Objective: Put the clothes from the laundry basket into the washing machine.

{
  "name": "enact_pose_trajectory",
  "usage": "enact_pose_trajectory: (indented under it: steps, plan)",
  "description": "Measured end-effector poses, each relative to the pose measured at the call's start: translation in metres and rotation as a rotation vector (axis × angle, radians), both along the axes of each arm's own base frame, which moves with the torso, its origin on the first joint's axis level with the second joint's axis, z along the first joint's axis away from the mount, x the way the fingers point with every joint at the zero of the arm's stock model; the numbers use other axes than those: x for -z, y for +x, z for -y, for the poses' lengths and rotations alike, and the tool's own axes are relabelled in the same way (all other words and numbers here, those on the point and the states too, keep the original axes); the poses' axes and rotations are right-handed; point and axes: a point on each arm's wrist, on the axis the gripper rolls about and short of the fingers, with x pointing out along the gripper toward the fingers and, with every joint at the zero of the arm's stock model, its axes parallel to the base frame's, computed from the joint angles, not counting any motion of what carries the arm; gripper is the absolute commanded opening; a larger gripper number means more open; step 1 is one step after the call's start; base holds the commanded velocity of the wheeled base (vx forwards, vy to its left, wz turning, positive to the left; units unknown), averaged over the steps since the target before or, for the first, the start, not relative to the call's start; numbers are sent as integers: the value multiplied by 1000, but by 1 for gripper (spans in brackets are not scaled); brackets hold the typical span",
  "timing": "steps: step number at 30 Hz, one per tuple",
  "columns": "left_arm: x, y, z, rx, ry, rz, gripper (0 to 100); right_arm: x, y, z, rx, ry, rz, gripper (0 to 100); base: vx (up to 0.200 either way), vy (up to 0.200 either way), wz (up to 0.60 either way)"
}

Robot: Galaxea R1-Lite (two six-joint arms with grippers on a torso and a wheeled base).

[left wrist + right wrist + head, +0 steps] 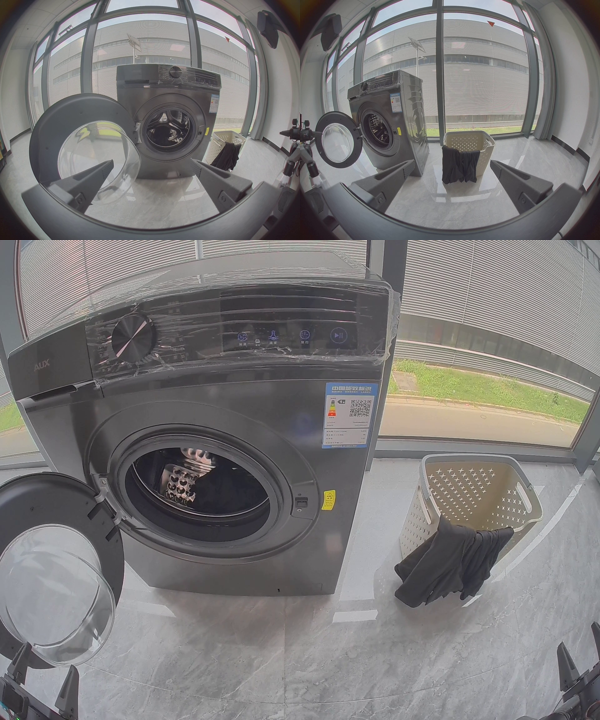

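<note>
A grey front-loading washing machine (206, 427) stands on the floor with its round door (53, 565) swung wide to the left and its drum (200, 490) exposed. To its right sits a cream laundry basket (475, 490) with a black garment (450, 562) draped over its front rim and hanging to the floor. My left gripper (150, 165) is open and empty, low, facing the machine (168, 122) and its door (84, 137). My right gripper (450, 165) is also open and empty, low, facing the basket (470, 143) and the black garment (459, 164).
Tall windows (487, 334) run behind the machine and basket. The marble floor (300, 652) lies bare between me and them. The open door juts out toward my left gripper (44, 680). My right gripper (578, 668) is at the lower right.
</note>
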Motion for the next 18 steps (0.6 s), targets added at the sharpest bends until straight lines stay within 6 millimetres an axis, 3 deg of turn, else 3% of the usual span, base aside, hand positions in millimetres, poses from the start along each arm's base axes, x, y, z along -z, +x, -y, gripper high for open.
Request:
enact_pose_trajectory:
  steps: [15,18]
  plan:
    - [0,0,0,-1,-2,0,100,0,0,0,0,0,0,100,0,-200,0]
    - [0,0,0,-1,-2,-1,100,0,0,0,1,0,1,100,0,0,0]
